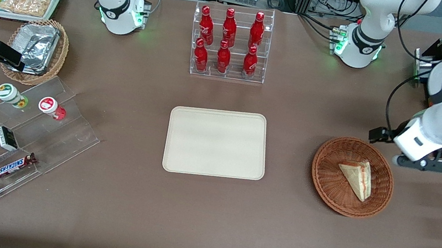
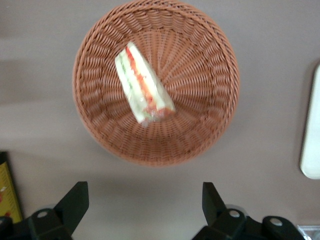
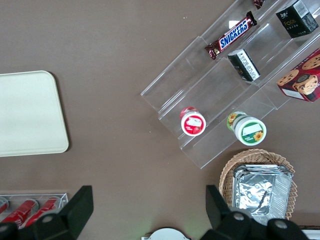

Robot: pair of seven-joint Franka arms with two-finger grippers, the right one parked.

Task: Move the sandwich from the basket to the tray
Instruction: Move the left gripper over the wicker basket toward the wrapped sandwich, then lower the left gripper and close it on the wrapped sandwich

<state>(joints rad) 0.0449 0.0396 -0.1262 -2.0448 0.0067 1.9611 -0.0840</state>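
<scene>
Hovering with fingers spread above the table just beside the basket [image 2: 156, 82], the gripper [image 2: 145, 202] is positioned for descent onto the sandwich [image 2: 142, 85] lying inside; the tray [image 1: 217, 142] awaits nearby.

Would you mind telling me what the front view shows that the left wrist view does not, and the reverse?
Only the front view shows the rack of red bottles and the whole tray. Only the left wrist view shows up close the gripper, open, hovering near the basket. Both show the sandwich lying in the basket, and part of the tray.
</scene>
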